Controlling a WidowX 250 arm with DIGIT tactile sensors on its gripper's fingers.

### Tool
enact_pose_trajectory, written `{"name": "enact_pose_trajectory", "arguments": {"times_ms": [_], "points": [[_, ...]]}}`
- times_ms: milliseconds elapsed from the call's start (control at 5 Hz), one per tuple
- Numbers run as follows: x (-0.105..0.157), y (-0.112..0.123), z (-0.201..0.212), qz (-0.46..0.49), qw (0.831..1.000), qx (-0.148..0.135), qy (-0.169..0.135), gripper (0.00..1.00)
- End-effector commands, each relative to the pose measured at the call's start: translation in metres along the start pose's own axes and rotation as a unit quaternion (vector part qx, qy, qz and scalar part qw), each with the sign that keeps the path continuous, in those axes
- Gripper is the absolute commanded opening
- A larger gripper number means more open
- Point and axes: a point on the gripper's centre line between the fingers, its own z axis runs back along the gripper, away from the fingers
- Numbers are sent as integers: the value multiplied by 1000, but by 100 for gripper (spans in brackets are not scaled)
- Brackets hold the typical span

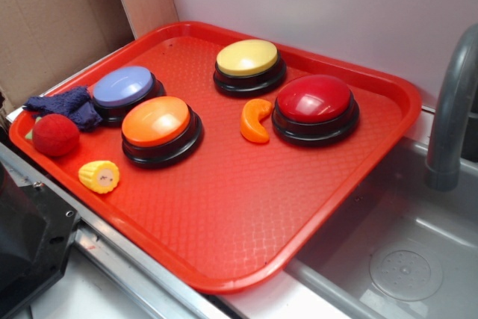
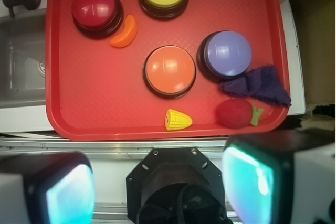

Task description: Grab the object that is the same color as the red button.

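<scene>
faucet (image 1: 452,110) top — cropped

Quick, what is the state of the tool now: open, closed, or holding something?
Tool: open and holding nothing, its two fingers spread wide apart, off the red plastic tray.

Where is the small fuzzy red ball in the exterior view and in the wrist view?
Exterior: the fuzzy red ball lies at the tray's left edge, below the purple cloth.
Wrist: it lies at the lower right of the tray, below the same cloth.
Shared landmark: the purple button beside the cloth.
</scene>
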Motion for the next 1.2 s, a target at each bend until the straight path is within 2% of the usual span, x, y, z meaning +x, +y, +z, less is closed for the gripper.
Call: {"name": "enact_pose_trajectory", "arguments": {"times_ms": [0, 200, 600, 800, 1000], "points": [[0, 0, 0, 0, 1000, 0, 0, 100], [1, 18, -16, 7, 999, 22, -26, 100], [7, 38, -45, 39, 997, 61, -22, 100], [5, 55, -72, 29, 994, 102, -24, 100], [2, 69, -92, 38, 993, 109, -20, 100]]}}
